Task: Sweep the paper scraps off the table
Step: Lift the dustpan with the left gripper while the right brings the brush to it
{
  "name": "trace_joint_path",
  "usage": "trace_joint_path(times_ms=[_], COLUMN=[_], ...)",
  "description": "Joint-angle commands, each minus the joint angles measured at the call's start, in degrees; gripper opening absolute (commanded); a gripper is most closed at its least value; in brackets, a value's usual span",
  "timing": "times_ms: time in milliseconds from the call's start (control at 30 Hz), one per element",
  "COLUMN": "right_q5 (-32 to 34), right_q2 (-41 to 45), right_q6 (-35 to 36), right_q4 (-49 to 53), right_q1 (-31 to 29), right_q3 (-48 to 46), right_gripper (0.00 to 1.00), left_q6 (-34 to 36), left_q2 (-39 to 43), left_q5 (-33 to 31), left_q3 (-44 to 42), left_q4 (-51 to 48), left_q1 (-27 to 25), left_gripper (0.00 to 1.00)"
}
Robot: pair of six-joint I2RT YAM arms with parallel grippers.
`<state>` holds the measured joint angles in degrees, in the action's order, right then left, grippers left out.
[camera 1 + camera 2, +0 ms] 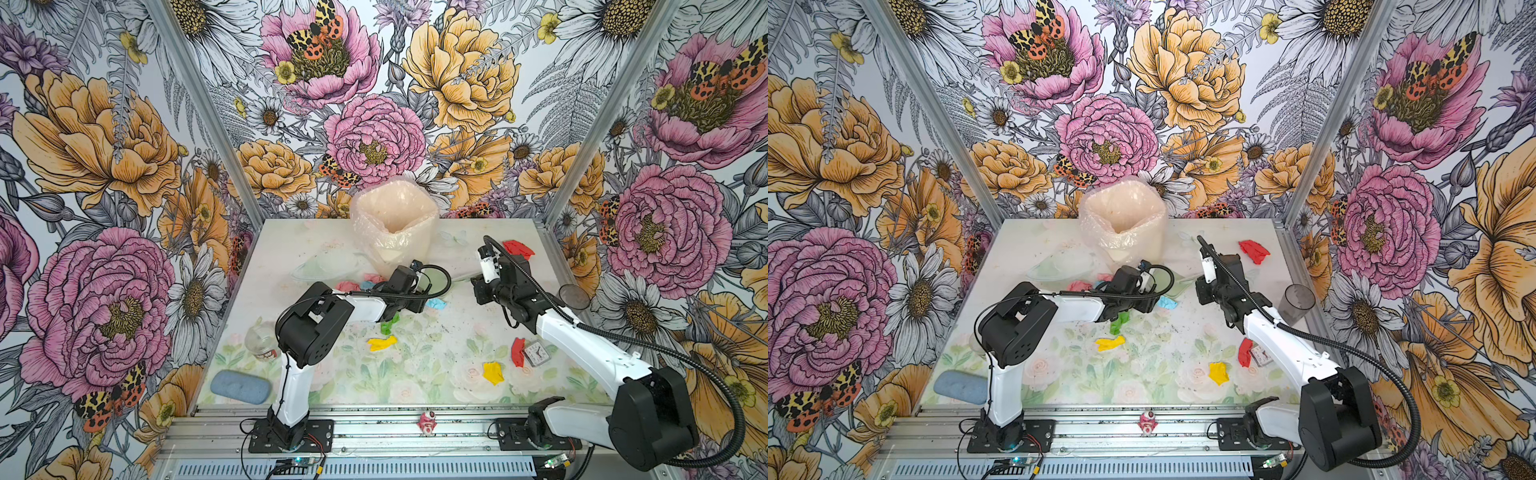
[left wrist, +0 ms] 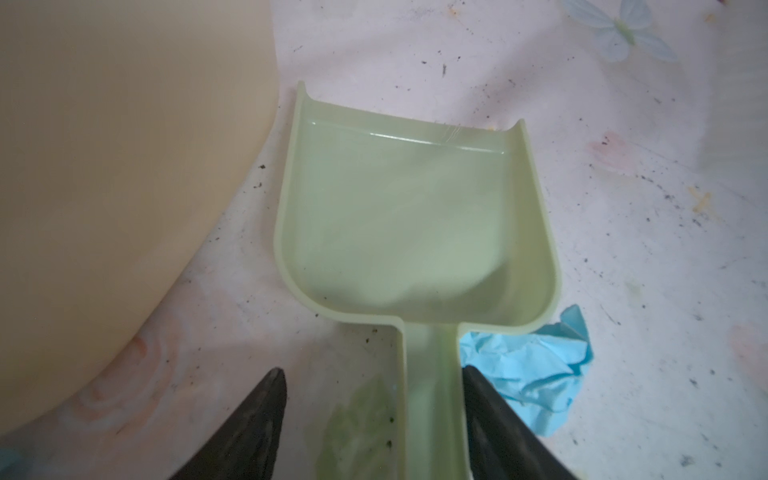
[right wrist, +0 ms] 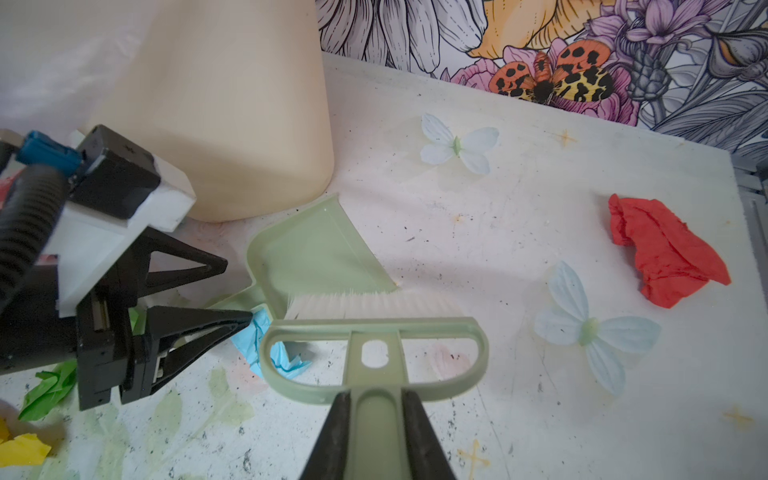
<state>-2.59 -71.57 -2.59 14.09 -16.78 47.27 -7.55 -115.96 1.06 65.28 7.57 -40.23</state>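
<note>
Several crumpled paper scraps lie on the rose-printed table (image 1: 436,365): red (image 1: 518,249), pink (image 1: 348,286), green (image 1: 390,324), yellow (image 1: 382,343), red (image 1: 518,351) and yellow (image 1: 493,372). A pale green dustpan (image 2: 411,224) lies flat beside the bin, with a light blue scrap (image 2: 528,365) against its handle. My left gripper (image 2: 372,371) is open astride that handle; one finger touches it and the other stands apart. My right gripper (image 3: 376,394) is shut on the handle of the pale green brush (image 3: 374,332), whose white bristles are held above the table to the right of the dustpan.
A cream bin (image 1: 395,224) lined with clear plastic stands at the back middle. A blue sponge (image 1: 240,386) and a glass jar (image 1: 259,340) sit at the left. A small clock (image 1: 534,353) and a dark cup (image 1: 574,297) are on the right. A pink-red figurine (image 1: 427,422) stands on the front rail.
</note>
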Motion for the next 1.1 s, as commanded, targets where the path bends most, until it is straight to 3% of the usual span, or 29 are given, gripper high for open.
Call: trace_joint_path(times_ms=[0,1067], right_q5=[1.2,0.6], right_q2=[1.6,1.3], right_q6=[-0.8,-0.8], right_q4=[-0.8,-0.8], right_q1=[0.6,1.2], right_q3=[-0.5,-1.1], right_gripper=[0.00,0.00], left_q6=[-0.4,-0.6], left_q2=[-1.6,-3.7], left_q5=[0.2,-1.7], left_q3=[1.8,-1.0], left_q4=[1.5,9.1], left_q1=[0.8,0.1], left_gripper=[0.68,0.63])
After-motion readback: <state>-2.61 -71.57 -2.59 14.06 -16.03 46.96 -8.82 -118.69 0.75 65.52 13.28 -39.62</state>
